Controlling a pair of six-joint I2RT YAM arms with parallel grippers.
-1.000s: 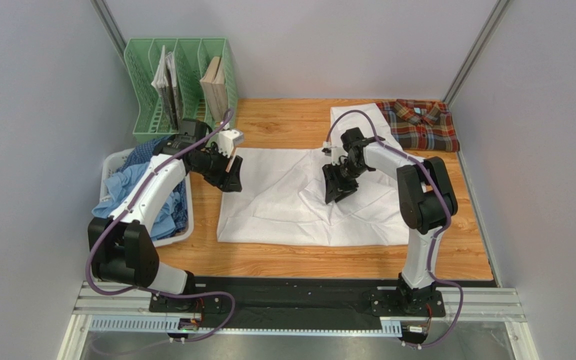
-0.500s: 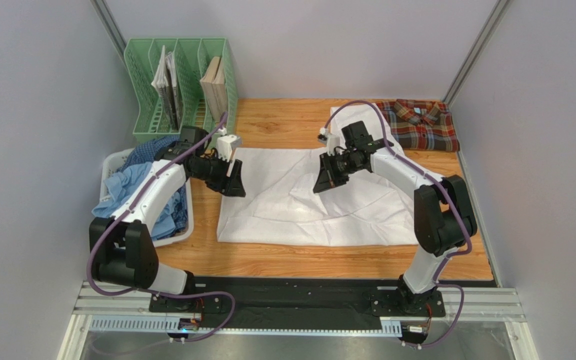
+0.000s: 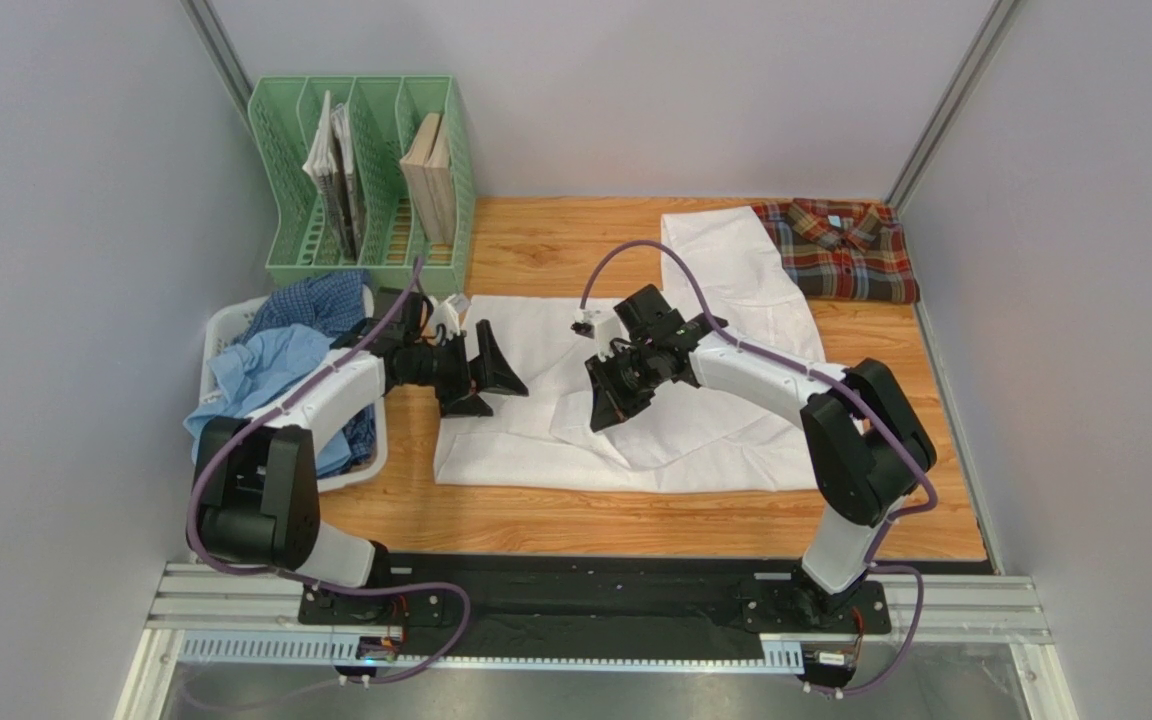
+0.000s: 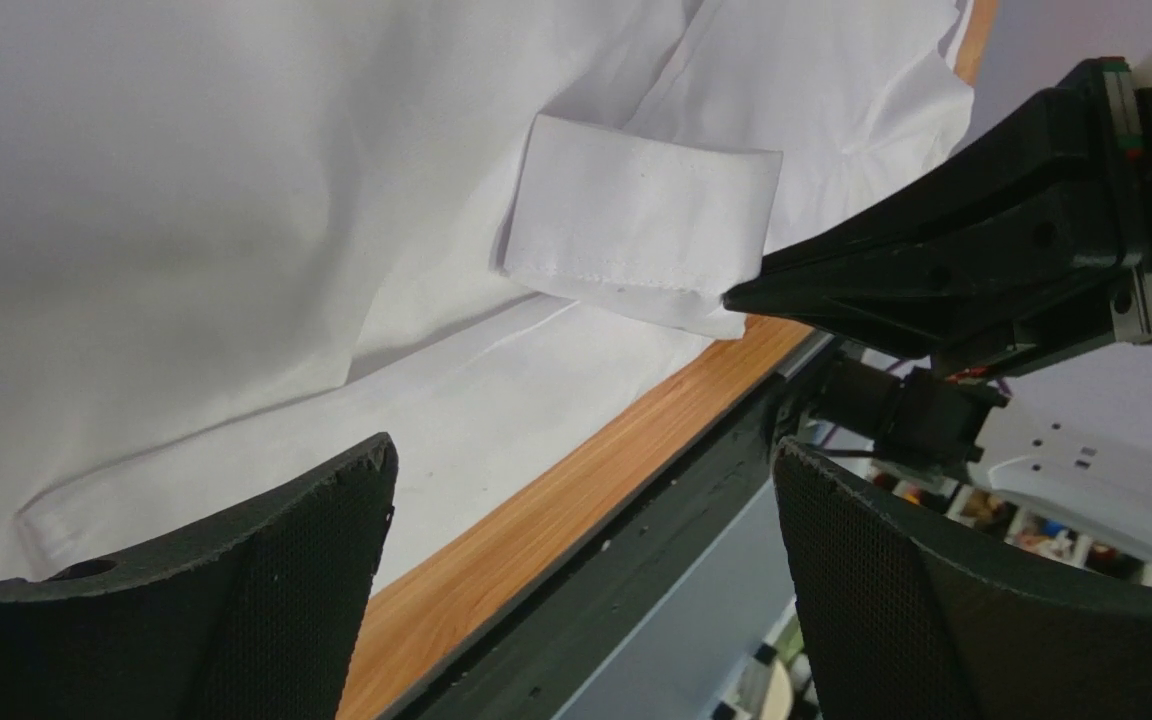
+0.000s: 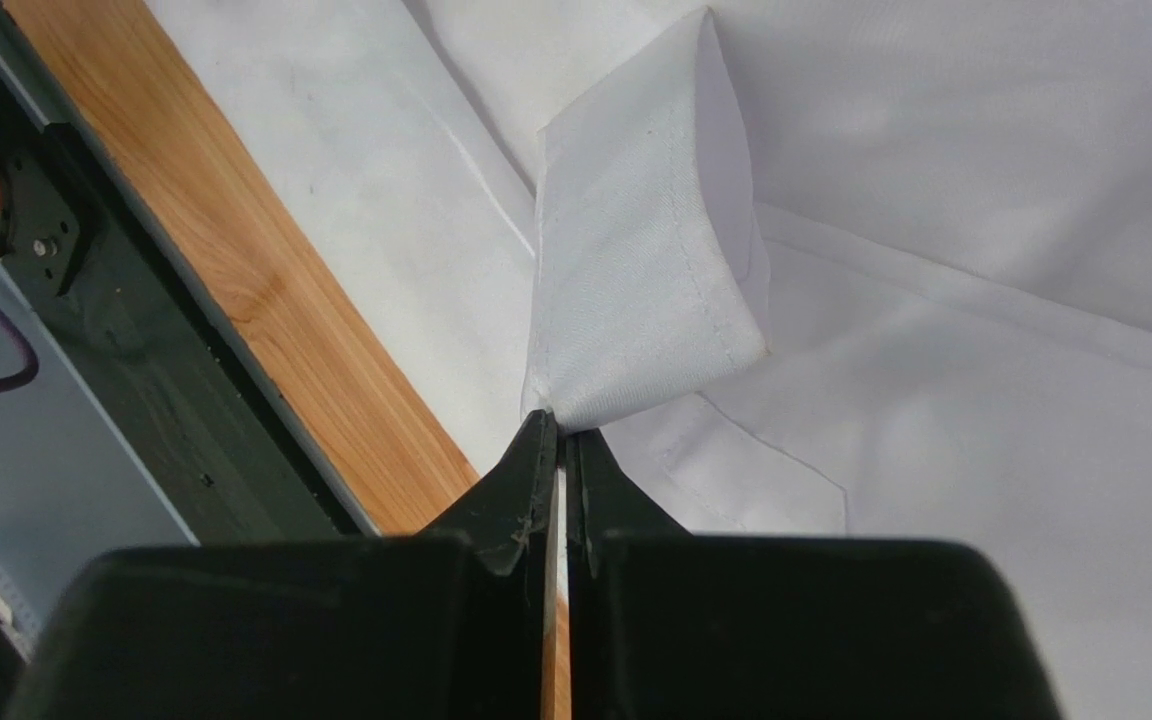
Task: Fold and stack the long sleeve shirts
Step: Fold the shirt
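Pinching crisp rectangular cuff (image 5: 642, 270) of white shirt (image 3: 537, 443), right jaws.

The spread shirt (image 3: 717, 435) lies mid-table (image 3: 567, 518). Left of it stands the basket (image 3: 226, 320), holding crumpled shirts (image 3: 274, 360). Behind it to the left is the file rack (image 3: 289, 165), and behind it to the right a folded shirt (image 3: 845, 255).

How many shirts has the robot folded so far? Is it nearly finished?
Not nearly. One looks done: the red-green-navy plaid shirt lies folded in the far right corner. In hand: the plain white shirt is spread on the wooden table, and the right pincer is shut on its cuff, while the left pincer is open nearby. Left: the blue shirts heaped in the white plastic basket.
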